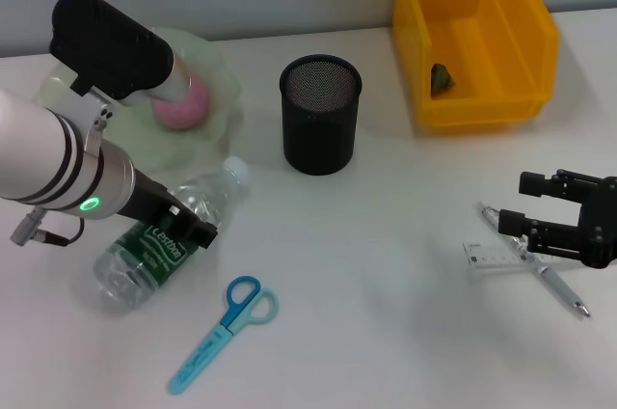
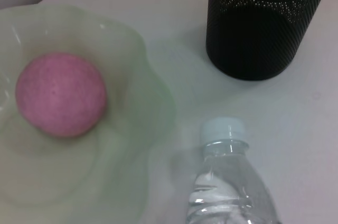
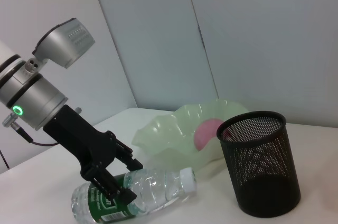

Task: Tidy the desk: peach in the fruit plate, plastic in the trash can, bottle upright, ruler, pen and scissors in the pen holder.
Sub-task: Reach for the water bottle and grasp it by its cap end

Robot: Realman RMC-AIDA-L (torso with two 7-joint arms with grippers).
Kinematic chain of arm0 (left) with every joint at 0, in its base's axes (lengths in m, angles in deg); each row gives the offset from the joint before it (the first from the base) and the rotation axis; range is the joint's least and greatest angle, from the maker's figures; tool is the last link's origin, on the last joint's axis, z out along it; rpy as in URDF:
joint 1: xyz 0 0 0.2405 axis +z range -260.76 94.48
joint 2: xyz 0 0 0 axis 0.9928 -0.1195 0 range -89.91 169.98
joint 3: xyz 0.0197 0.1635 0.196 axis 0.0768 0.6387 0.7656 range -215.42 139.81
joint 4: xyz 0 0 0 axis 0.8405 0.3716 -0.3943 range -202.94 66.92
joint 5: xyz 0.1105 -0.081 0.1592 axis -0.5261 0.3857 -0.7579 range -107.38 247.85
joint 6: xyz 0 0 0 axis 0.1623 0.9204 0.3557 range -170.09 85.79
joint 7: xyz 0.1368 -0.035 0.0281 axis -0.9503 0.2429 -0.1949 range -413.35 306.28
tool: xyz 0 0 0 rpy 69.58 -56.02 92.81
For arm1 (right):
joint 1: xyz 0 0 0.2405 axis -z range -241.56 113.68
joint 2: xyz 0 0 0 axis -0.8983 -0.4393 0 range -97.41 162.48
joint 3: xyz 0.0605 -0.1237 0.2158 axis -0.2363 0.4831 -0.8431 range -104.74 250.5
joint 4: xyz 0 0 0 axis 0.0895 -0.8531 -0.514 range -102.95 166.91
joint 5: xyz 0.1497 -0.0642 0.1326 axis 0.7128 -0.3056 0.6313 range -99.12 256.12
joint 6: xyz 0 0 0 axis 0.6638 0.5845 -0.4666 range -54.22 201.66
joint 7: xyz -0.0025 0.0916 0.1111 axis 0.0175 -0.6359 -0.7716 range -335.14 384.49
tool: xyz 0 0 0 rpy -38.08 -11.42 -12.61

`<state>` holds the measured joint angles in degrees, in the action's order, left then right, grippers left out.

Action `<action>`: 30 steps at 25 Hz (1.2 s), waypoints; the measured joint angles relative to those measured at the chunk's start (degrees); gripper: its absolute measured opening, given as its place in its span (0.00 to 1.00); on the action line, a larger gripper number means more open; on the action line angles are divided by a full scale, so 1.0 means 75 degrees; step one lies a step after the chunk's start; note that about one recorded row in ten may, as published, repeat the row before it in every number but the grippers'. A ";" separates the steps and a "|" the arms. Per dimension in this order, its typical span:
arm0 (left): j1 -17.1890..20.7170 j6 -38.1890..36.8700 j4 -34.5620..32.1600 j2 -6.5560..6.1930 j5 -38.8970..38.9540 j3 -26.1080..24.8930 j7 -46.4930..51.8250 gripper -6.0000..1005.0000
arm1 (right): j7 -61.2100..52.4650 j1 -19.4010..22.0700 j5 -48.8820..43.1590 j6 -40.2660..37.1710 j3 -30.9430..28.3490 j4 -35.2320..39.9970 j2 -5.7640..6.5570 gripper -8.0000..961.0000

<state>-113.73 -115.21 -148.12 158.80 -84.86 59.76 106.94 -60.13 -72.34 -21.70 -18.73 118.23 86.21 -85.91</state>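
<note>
A white table is carrying scattered desk items. On the robot's left, the left end effector is reaching down over a clear plastic bottle that is lying on its side, its white cap pointing toward the black mesh pen holder. The black fingers are straddling the bottle's green-labelled body, one on each side; the right wrist view is showing them still wide open around it. The bottle is still resting on the table. A pink peach is sitting in the fruit plate, just behind the bottle. The black mesh pen holder is standing upright near the middle of the table, just beside the plate. Blue scissors are lying flat on the table in front of the bottle, apart from it. At the far right, a yellow trash can is holding a small greenish scrap of plastic. On the robot's right, the right end effector is hovering with its fingers spread, close above a clear ruler and a pen that are lying crossed on the table.
</note>
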 joint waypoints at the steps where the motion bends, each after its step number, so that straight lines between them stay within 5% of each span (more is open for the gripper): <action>1: -0.0003 -0.0014 0.0000 0.0004 -0.0012 0.0004 0.0001 0.84 | 0.0000 -0.0002 -0.0001 0.0000 0.0000 0.0000 0.0002 0.77; 30: -0.0229 -0.0014 0.0212 0.0008 -0.0044 0.0381 -0.0093 0.84 | -0.0027 -0.0095 -0.0105 -0.0001 0.0001 -0.0047 0.0008 0.77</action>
<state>-115.45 -115.32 -146.53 158.86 -85.19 62.62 106.25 -60.34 -73.05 -22.50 -18.74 118.23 85.85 -85.85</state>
